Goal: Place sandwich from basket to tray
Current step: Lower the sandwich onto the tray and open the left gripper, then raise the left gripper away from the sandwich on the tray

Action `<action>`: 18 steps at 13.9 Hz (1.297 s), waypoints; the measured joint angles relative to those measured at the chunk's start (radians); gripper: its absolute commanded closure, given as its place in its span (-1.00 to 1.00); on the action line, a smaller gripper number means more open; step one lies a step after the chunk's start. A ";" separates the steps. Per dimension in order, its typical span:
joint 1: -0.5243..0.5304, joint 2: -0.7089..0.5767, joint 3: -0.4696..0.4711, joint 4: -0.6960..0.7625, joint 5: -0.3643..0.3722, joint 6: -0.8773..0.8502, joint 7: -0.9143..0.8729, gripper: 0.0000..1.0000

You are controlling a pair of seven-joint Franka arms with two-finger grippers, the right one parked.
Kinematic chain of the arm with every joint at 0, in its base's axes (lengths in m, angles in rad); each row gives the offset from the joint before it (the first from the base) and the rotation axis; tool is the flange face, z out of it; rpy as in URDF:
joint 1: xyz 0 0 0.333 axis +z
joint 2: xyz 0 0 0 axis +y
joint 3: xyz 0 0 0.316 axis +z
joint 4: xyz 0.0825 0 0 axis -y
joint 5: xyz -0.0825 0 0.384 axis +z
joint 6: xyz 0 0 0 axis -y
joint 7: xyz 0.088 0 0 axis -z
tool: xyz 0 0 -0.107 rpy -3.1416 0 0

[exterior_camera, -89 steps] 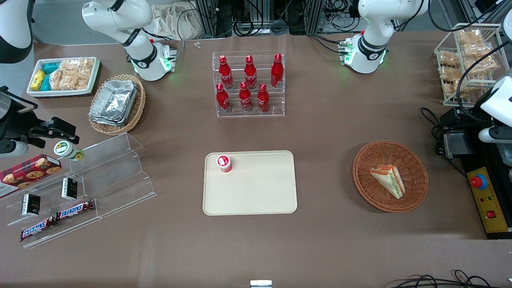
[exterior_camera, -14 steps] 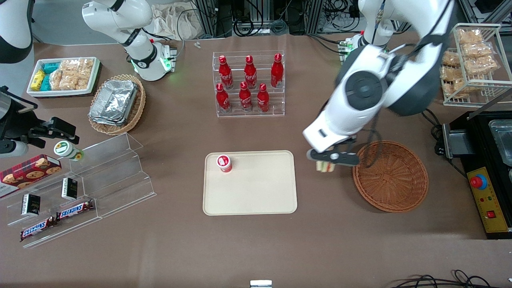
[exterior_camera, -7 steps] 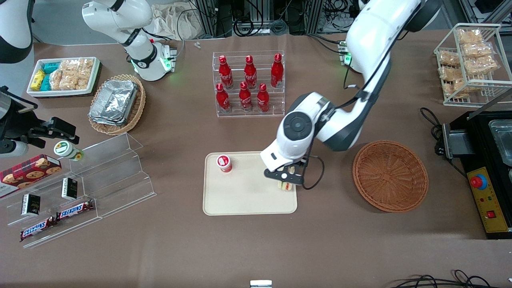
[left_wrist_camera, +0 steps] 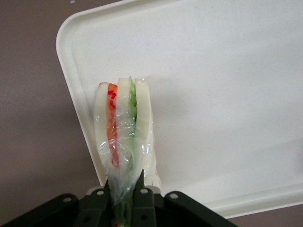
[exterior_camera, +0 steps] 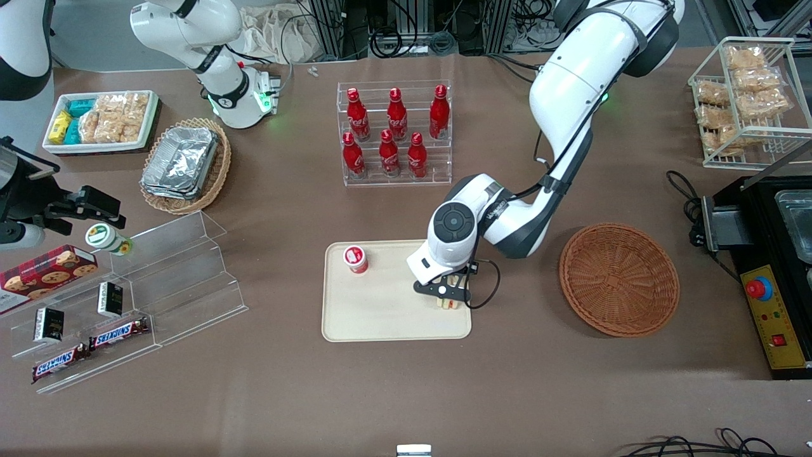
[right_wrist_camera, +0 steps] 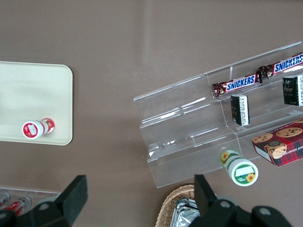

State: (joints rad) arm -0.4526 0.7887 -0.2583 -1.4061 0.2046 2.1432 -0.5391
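The gripper (exterior_camera: 446, 293) of the left arm was above the tray (exterior_camera: 380, 317), near the tray's edge that faces the basket (exterior_camera: 619, 278). Its two fingers (left_wrist_camera: 142, 201) were closed on the sandwich (left_wrist_camera: 122, 137), and they pinched it at one end, so most of the wedge stood out past the fingertips. In the wrist view the sandwich was wrapped in clear film, and its layers were seen edge-on: pale bread, an orange-red strip, bread again, a green strip and bread. The fingers pressed on the film at the sandwich's end, which was bunched together between them.

In the front view only a small part of the sandwich (exterior_camera: 448, 302) showed under the black fingers, over the corner area of the tray. Whether it already touched the tray surface could not be told. The basket lay well apart from the gripper, toward the working arm's end of the table, and nothing was in it. A small red-and-white cup (exterior_camera: 356, 259) stood on the tray too, near the corner toward the parked arm's end and farther from the front camera than the sandwich.
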 measured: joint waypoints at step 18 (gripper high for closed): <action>0.266 -0.416 0.007 0.055 -0.008 -0.585 0.306 -0.98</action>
State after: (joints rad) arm -0.1868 0.3731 -0.2515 -1.3511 0.1970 1.5584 -0.2330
